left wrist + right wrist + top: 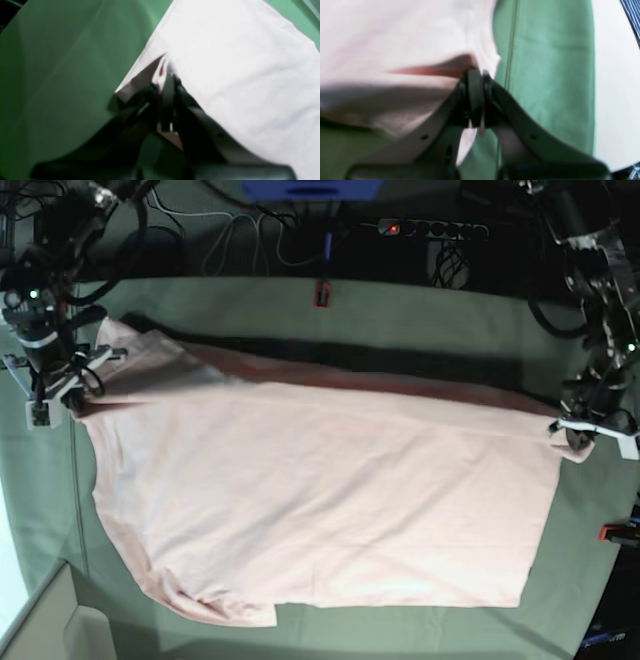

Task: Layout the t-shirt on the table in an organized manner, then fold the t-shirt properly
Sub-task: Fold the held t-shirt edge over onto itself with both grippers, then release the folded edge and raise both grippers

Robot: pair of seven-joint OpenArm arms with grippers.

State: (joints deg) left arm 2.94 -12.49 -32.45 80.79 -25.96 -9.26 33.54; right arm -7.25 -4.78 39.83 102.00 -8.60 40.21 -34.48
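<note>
The pale pink t-shirt (320, 500) lies spread across the table (420, 315), plain side up, with its far edge lifted and stretched between both arms. On the right of the base view my left gripper (575, 435) is shut on the shirt's corner. The left wrist view shows its fingertips (166, 67) pinching the pink cloth (237, 62) above the green cover (62, 75). At the left of the base view my right gripper (75, 395) is shut on the other corner. In the right wrist view the closed gripper (477, 75) holds a fold of the shirt (395, 32).
Red clamps sit at the table's far edge (321, 293) and right edge (617, 532). A power strip (430, 227) and cables (250, 230) lie behind the table. A pale box corner (40, 620) stands at the near left. The table edge (593, 100) runs close to my right gripper.
</note>
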